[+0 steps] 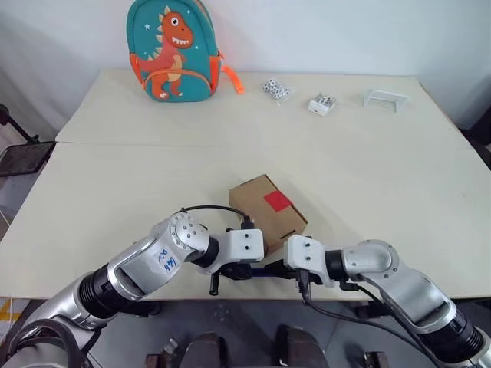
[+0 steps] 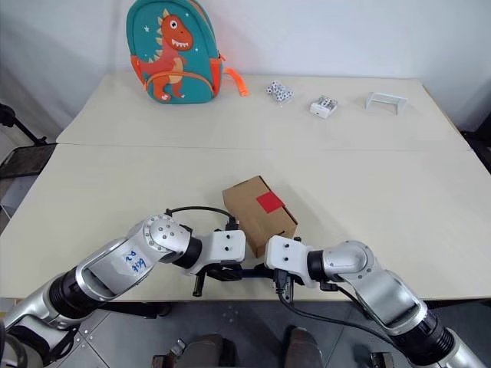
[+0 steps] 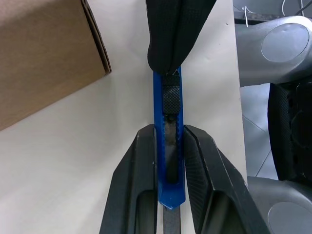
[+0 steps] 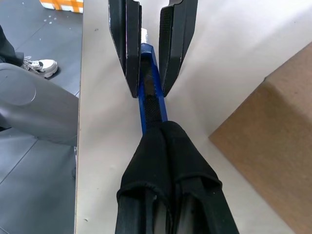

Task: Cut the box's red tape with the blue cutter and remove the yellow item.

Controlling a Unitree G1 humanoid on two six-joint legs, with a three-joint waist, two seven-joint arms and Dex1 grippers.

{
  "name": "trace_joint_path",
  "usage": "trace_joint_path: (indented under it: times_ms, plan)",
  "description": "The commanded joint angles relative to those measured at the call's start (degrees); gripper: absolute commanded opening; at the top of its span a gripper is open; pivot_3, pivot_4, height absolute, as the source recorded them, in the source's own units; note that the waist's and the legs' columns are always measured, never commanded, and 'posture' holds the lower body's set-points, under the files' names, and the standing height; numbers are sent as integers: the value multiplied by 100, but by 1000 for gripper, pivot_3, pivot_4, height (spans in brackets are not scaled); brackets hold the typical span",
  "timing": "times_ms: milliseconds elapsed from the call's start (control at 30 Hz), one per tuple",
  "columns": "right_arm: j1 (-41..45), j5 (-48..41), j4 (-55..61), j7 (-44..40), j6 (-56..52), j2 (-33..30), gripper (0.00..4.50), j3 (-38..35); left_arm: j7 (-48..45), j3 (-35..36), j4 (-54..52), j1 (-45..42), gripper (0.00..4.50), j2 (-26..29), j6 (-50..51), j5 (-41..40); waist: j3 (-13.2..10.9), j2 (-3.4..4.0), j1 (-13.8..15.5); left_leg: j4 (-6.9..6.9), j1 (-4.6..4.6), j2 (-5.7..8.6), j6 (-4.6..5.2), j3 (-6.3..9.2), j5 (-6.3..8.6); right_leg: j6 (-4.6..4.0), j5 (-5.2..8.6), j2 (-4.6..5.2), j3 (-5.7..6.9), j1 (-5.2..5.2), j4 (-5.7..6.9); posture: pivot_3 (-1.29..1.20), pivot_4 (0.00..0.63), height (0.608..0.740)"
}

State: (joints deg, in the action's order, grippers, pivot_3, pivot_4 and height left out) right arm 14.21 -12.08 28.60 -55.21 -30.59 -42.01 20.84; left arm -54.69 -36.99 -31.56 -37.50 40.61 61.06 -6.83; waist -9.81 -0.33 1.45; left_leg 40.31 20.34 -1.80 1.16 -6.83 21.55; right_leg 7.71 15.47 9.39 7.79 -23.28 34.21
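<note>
Zero cuts yet: red tape (image 1: pixel 277 201) intact on shut box (image 1: pixel 265 211) nr desk's (image 1: pixel 100 192) front edge. You've blue cutter (image 3: pixel 168 146) pinched by one: left gripper (image 3: pixel 169 146) narrowly parted round it, right gripper (image 4: pixel 157 141) shut, tips against its slider. Yellow item presumably inside.

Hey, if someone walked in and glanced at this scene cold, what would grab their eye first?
Probably the two arms meeting at the table's near edge: the left gripper clamps the blue cutter, and the right gripper's shut fingertips touch its slider. Just beyond sits the box, closed, with the red tape on top. At the far edge, a teal dinosaur backpack stands out.
</note>
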Motion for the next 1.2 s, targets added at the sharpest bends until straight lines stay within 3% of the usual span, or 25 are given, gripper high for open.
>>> trace_joint_path:
  times_ms: [33, 267, 333, 433, 500, 600, 700, 833, 967, 1200]
  plan:
    - [-192, -681, 398, -194, -148, -78, 14, -638, -72, 170, -65, 245, 460, 282, -337, -67, -1, -1, -2, 0, 3, 0, 0, -1, 0, 0, 0, 0, -1, -3, -2, 0, 150, 740]
    - [-568, -2977, 1172, -494, -1262, -693, 14, -2633, -805, 1764, 103, 1348, 460, 978, -3642, -394, -11, 11, -7, -10, 17, -10, -4, 2, 2, 0, 0, -3, 6, -26, -2, 0, 150, 740]
    - [-490, -4226, 1095, -247, -2047, -958, 14, -3354, -978, 2223, 436, 1660, 460, 1141, -4714, -394, -11, 13, -7, -10, 17, -9, -4, 0, 2, 0, 0, -2, 4, -25, -7, 0, 150, 740]
    - [-242, -5463, 944, 105, -2844, -1493, 593, -3862, -1046, 2746, 760, 1694, 460, 1041, -5765, -509, -13, 15, 8, -9, 19, -6, 1, -1, 5, -1, -1, 5, 1, -23, -11, 0, 150, 740]
    - [132, -6392, 612, 939, -3153, -1648, 1252, -3936, -913, 2935, 872, 1455, 460, 859, -6018, -528, -14, 13, 8, -8, 20, -8, 5, 5, 7, -3, -2, 8, 4, -19, -15, 0, 150, 740]
    - [835, -8091, 27, 2266, -3321, -1998, 2250, -3631, -918, 2887, 1068, 1039, 460, 732, -6408, -264, -18, 7, -11, -8, 21, -3, 6, -2, 7, -1, -6, 10, 3, -21, -15, 0, 150, 740]
    - [1569, -9047, -174, 3114, -3507, -2438, 3275, -2930, -860, 2739, 1179, 617, 460, 539, -6439, -115, -18, 8, -18, -16, 20, -1, 5, -8, 7, 0, -6, 9, 8, -26, -15, 0, 150, 740]
    - [2365, -10061, -525, 4462, -3324, -2509, 4485, -1926, -831, 2503, 1297, 185, 460, 303, -6330, 151, -18, 7, -20, -22, 33, -8, -3, -9, 10, 4, -8, 3, 36, -33, -22, 0, 150, 740]
    - [2738, -10092, -782, 5247, -3330, -2286, 4485, -1392, -809, 2375, 1349, -7, 460, 122, -6208, 282, -18, 8, -11, 1, 88, -11, -3, -23, 10, 9, -11, 3, 72, -52, -31, 0, 150, 740]
    - [3504, -10020, -1381, 6353, -3505, -1416, 4485, -538, -740, 2061, 1346, -238, 460, -216, -5744, 579, -18, 8, 0, 12, 106, -13, -4, -7, 10, 10, -11, 4, 101, -51, -32, 0, 150, 740]
